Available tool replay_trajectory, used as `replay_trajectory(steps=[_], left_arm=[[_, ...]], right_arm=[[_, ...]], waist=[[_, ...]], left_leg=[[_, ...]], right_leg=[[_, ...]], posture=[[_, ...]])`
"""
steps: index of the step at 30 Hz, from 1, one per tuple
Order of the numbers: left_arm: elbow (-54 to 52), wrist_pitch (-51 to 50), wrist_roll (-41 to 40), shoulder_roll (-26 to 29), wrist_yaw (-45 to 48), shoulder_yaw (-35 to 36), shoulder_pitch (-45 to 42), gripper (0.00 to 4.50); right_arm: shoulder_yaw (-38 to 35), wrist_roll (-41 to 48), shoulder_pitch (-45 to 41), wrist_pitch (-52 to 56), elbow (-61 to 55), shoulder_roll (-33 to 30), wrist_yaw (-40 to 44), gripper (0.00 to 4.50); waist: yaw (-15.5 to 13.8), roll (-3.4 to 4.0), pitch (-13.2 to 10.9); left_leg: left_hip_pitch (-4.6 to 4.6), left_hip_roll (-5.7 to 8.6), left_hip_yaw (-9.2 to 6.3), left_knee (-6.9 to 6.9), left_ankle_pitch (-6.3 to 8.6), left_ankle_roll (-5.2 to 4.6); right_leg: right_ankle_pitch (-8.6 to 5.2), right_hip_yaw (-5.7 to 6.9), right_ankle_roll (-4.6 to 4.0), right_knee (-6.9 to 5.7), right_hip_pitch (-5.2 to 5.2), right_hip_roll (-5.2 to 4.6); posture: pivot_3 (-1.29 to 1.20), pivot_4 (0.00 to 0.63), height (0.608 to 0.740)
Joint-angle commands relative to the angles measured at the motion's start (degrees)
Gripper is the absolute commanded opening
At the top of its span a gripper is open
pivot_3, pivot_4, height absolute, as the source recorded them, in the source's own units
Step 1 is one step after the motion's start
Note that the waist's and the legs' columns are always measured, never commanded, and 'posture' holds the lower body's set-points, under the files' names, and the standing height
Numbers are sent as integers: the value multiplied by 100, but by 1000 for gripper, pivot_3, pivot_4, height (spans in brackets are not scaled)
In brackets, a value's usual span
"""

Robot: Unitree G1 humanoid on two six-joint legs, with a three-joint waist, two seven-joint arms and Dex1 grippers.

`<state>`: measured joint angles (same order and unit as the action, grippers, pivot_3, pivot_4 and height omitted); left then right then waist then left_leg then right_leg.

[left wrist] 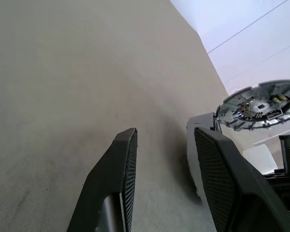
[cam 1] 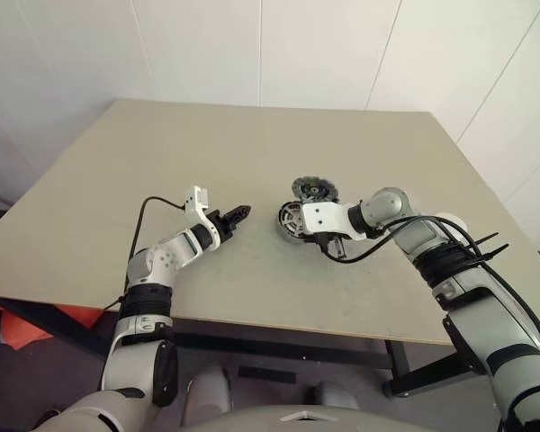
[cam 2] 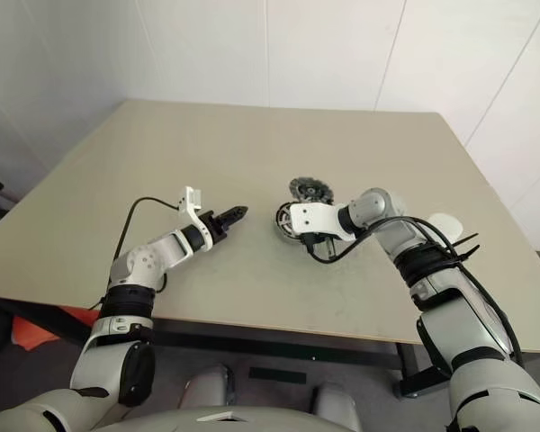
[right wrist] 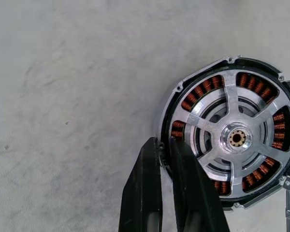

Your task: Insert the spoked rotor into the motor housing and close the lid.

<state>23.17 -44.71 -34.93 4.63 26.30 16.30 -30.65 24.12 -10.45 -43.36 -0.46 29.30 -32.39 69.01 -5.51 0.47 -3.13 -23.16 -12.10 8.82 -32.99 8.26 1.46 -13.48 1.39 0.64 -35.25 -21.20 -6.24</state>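
Pinching the motor housing (right wrist: 230, 140) at its rim, right gripper (right wrist: 165, 145) closed on the wall, probably to steady the copper-wound cup while seating the spoked rotor (right wrist: 234, 138) inside. Angling down from the housing's right. Hovering left of the housing, left gripper (cam 1: 238, 215) half-open, empty. Lying just behind the housing, lid (cam 1: 314, 189).

beige table (cam 1: 252, 162) extends under and beyond both hands, surface faintly scuffed. white panelled wall (cam 1: 252, 45) stands past them. orange object (cam 1: 18, 328) lies below the table edge.
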Motion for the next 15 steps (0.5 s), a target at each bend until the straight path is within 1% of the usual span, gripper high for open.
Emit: replay_trajectory(steps=[1,6,9,13,15], left_arm=[[-79,120,-144,-33,-44,147,-55,1984],[59,192,-108,-46,-72,225,-105,1984],[109,242,-105,-37,-76,258,-78,1984],[122,287,-97,-50,-113,274,-12,1984],[96,291,-103,-53,-125,275,28,1984]], right_arm=[[-680,747,-43,1671,-945,-15,190,2],[-1055,1384,-213,3835,-2013,-91,274,2],[-1220,1828,-353,5116,-2666,-194,278,2],[-1370,2259,-602,6358,-3062,-196,-17,2],[-1469,2444,-743,7098,-3157,-101,-305,2]], waist=[[-7,0,-11],[-21,1,-14],[-32,1,-14],[-62,1,-13],[-88,1,-14]], left_leg=[[-2,1,0,1,0,0],[-3,-6,-1,2,-6,5],[-32,-13,1,14,-13,15],[-89,-12,4,24,-24,-4],[-90,-13,5,29,-23,-2]], right_leg=[[3,-1,-3,0,-1,0],[24,3,-14,-1,-10,3],[21,6,-10,23,-40,12],[28,11,1,35,-101,14],[25,13,-5,37,-103,14]], posture=[[0,0,740],[0,0,740],[0,0,740],[0,0,740],[0,0,740]])
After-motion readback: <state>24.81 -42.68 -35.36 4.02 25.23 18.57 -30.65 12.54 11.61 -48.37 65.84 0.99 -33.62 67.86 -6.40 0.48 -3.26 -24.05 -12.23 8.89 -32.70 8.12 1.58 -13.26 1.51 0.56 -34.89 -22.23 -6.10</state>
